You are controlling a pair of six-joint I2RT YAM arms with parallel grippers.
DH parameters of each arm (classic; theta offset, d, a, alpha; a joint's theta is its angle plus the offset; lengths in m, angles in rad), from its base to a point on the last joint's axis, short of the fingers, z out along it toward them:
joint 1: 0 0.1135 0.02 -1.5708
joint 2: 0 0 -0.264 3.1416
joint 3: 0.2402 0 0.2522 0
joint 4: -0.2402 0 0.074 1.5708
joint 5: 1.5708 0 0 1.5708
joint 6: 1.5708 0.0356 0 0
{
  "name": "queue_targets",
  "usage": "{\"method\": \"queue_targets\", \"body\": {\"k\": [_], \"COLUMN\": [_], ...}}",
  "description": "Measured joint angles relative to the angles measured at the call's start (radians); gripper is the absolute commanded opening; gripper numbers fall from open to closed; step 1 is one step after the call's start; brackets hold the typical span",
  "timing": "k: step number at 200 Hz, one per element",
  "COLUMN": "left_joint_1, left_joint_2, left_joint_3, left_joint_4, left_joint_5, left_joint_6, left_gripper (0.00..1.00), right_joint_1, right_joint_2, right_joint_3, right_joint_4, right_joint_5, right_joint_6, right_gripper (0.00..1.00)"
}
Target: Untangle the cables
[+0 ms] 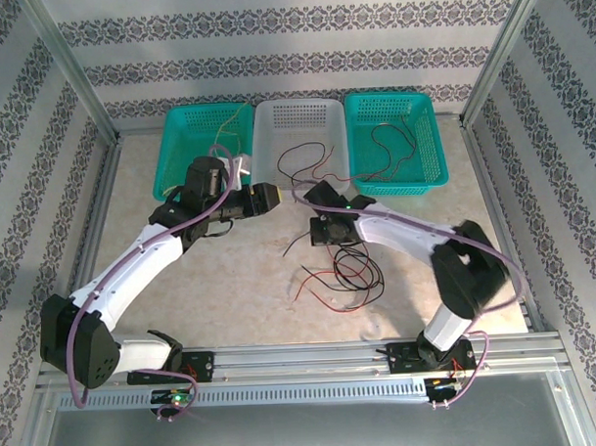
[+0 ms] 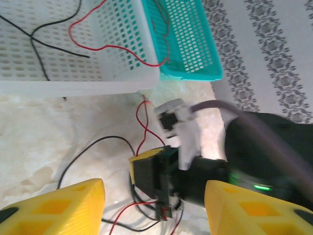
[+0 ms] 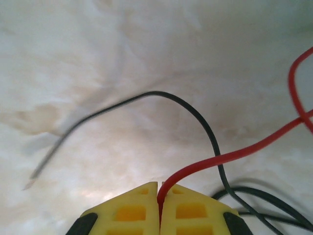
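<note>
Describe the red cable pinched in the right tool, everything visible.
The red cable is a thin, glossy, flexible wire. One stretch is pinched between the shut yellow fingers of the right tool. From there it curves up and right over the pale marbled table, crossing a black cable and meeting another red loop at the right edge.

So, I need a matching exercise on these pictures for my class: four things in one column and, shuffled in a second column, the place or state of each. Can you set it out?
Column one
1. right tool
2. left tool
3. white basket
4. black cable

Column two
A. open, holding nothing
B. lying loose on the table
C. shut on the red cable
D. between the teal baskets

Pairs: 1-C, 2-A, 3-D, 4-B
</note>
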Motion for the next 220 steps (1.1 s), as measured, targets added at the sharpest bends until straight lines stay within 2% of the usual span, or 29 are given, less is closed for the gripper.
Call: {"method": "queue_targets", "body": {"k": [32, 58, 96, 140, 165, 201, 220], "left_joint_1": [-0.030, -0.110, -0.178, -0.200, -0.212, -0.212, -0.212], "left_joint_2": [0.045, 0.070, 0.071, 0.071, 0.071, 0.070, 0.069], "left_joint_3": [-0.072, -0.110, -0.156, -0.204, -0.206, -0.209, -0.233], "left_joint_4": [0.164, 0.321, 0.585, 0.828, 0.884, 0.874, 0.877], "left_joint_5": [0.056, 0.090, 0.119, 0.126, 0.126, 0.093, 0.087], "left_joint_6": [-0.069, -0.101, -0.132, -0.154, -0.153, -0.140, -0.141], "left_gripper": [0.66, 0.72, 0.83, 0.86, 0.84, 0.84, 0.81], "right_joint_1": [0.001, 0.001, 0.001, 0.000, 0.000, -0.013, -0.026], "right_joint_2": [-0.299, -0.435, -0.500, -0.537, -0.562, -0.594, -0.600], "right_joint_3": [0.001, 0.039, 0.096, 0.144, 0.147, 0.151, 0.167], "right_joint_4": [0.006, 0.005, 0.012, 0.048, 0.087, 0.133, 0.142], "right_joint_5": [-0.029, -0.048, -0.078, -0.112, -0.142, -0.188, -0.211], "right_joint_6": [0.003, 0.018, 0.058, 0.109, 0.143, 0.181, 0.188], "right_gripper": [0.00, 0.00, 0.00, 0.00, 0.00, 0.00, 0.00]}}
